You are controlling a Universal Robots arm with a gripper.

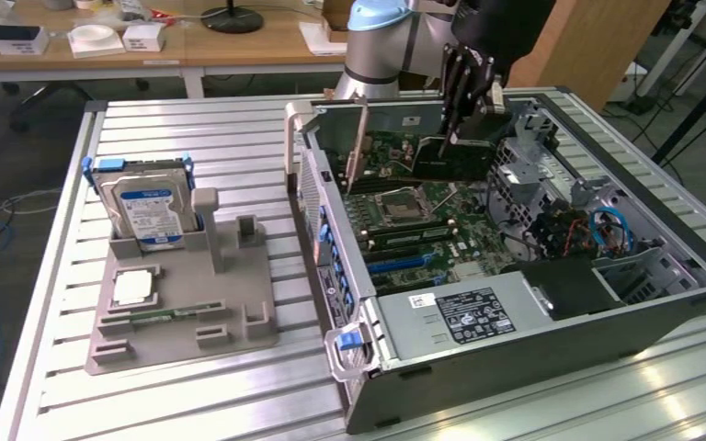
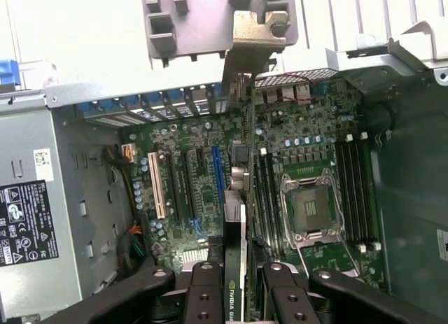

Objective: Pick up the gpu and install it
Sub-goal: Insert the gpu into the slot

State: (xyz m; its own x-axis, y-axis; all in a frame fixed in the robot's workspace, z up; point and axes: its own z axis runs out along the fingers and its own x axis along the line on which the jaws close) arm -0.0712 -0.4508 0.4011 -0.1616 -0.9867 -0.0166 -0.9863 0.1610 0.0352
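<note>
- Claw [image 1: 466,129] stands over the open computer case [image 1: 537,354], fingers clamped on the top edge of the gpu [image 1: 451,158]. The grip is on the upper rim, likely so the lower connector edge stays free for a slot.
- The gpu hangs directly below the claw, inside the case and high over the motherboard [image 1: 433,230]. Its lower edge does not touch a slot.
- Wrist view: claw [image 2: 241,289] pinches the gpu [image 2: 236,254], which shows edge-on as a thin strip between the two pads.
- Long axis runs straight out ahead of the claw, parallel to the expansion slots [image 2: 175,184]. The silver bracket [image 2: 253,37] is at the far end, at the case's rear wall.
- The card stands on edge with its faces upright, dark face toward the exterior camera.
- The case lies on its side on the bench [image 1: 144,119], giving the claw a straight way down.
- The hard drive [image 1: 144,209] stands in a grey holder [image 1: 187,317], well apart from the claw.
</note>
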